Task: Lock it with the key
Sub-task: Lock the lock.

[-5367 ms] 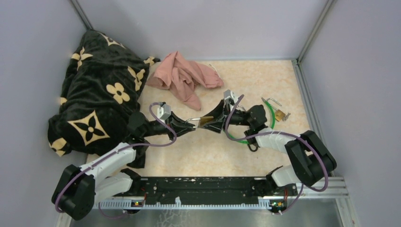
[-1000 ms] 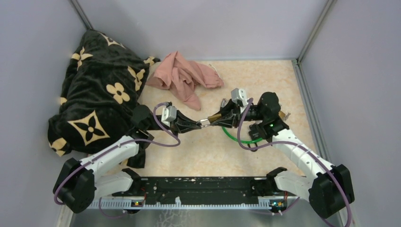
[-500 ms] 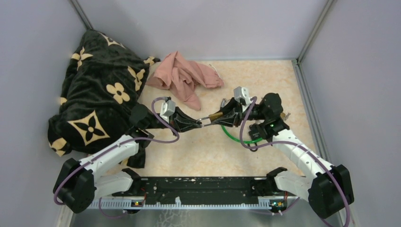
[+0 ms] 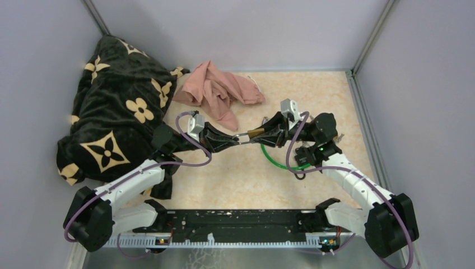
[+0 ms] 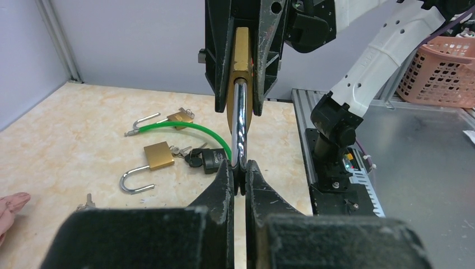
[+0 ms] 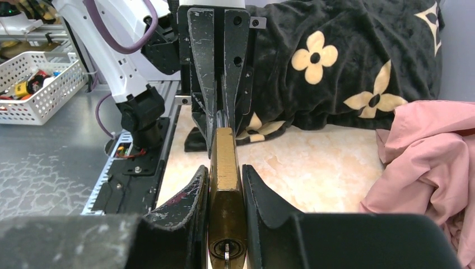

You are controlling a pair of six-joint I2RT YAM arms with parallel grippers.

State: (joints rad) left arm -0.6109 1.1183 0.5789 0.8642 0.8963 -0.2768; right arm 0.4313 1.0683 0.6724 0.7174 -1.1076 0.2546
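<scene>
A brass padlock [image 4: 255,133] hangs in the air over the table's middle, held between both arms. My right gripper [image 6: 226,171] is shut on its brass body [image 6: 226,190]. The keyhole [image 6: 226,248] faces the right wrist camera, and a bit of silver key [image 6: 226,258] sticks out of it at the frame's bottom edge. My left gripper [image 5: 240,172] is shut on the end of the steel shackle [image 5: 240,120], which runs straight up into the padlock body [image 5: 241,56]. The two grippers [image 4: 240,138] meet tip to tip.
On the table lie an open brass padlock [image 5: 156,156], a black padlock with keys [image 5: 212,159], a green cable lock [image 5: 185,126] and a small padlock [image 5: 180,116]. A pink cloth [image 4: 218,89] and a black flowered blanket [image 4: 117,112] lie at the back left.
Both grippers, still joined on the padlock, have shifted slightly toward the far side of the table. The right wrist has swung a little further back.
</scene>
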